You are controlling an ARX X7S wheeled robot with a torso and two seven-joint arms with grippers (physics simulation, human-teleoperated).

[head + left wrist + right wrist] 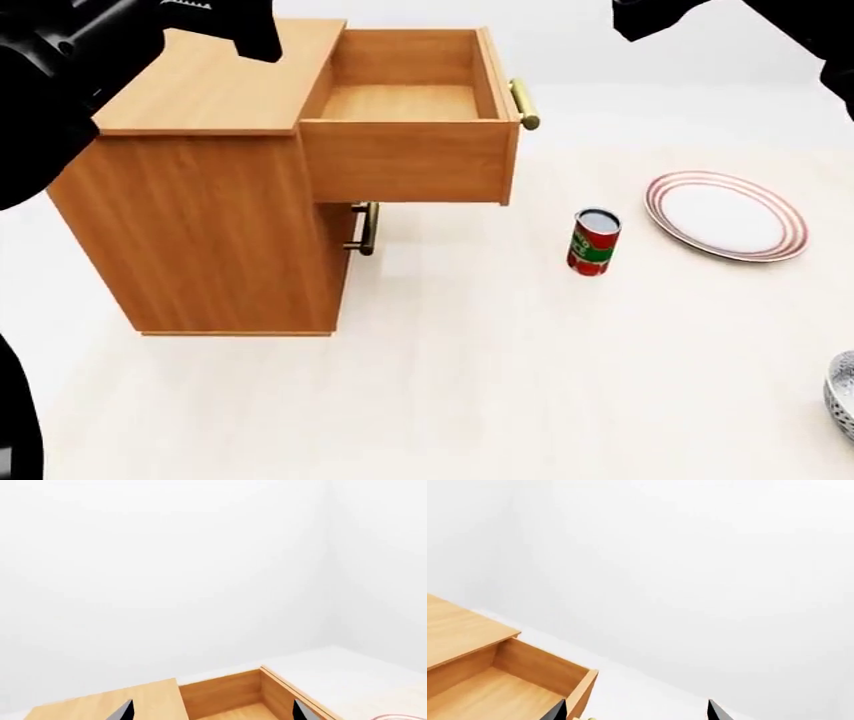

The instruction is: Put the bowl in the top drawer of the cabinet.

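I see the bowl (842, 405) at 4 o'clock on the worktop (534, 370), the can (593, 241) and plate (727, 216) between it and the open top drawer (407, 105), both claws spread and empty.

Head looks down; both raised wrist cameras share the top drawer (407, 100).

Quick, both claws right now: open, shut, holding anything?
Left claw: open, holding nothing.
Right claw: open, holding nothing.
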